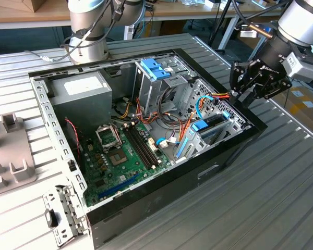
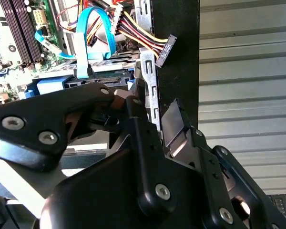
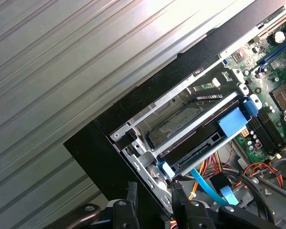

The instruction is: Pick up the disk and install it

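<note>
The disk (image 1: 207,128), silver metal in a bright blue carrier, stands on edge in the drive bay at the corner of the open computer case (image 1: 235,151) on the exterior view's right. In the first wrist view the disk (image 3: 200,138) sits in the metal cage with its blue tab toward the motherboard and a blue cable running to its end. In the second wrist view the disk's (image 2: 52,86) blue frame shows beside its connector. My gripper (image 1: 241,91) hovers just above the case's rim beside that bay, open and empty, with its fingertips (image 3: 129,192) apart over the bay's corner (image 2: 152,112).
Inside the case are a grey power supply (image 1: 81,89), a green motherboard (image 1: 120,156), a pale blue latch (image 1: 155,69) and loose coloured cables (image 1: 182,122). The arm's base (image 1: 88,31) stands behind the case. A grey fixture (image 1: 10,156) and a metal bracket (image 1: 62,216) lie on the slatted table.
</note>
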`<action>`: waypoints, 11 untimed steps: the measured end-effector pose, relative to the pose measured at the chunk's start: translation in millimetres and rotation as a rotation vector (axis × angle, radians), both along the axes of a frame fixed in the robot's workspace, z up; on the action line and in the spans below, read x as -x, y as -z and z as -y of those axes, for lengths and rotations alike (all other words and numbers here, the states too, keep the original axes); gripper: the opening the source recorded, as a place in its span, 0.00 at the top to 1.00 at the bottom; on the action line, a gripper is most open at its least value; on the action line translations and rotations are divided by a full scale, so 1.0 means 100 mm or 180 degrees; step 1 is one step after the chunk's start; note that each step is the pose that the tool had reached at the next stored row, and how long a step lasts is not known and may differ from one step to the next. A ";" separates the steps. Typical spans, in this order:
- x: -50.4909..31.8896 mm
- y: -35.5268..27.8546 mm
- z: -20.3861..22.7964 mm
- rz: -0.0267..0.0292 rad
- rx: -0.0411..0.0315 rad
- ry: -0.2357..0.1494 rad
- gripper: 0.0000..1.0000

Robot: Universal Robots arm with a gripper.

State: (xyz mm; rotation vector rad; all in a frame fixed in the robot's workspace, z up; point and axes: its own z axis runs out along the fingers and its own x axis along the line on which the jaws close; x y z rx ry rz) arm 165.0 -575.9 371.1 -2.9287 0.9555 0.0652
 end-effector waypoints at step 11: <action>-0.078 0.047 -0.212 -0.0002 -0.0001 0.0000 0.58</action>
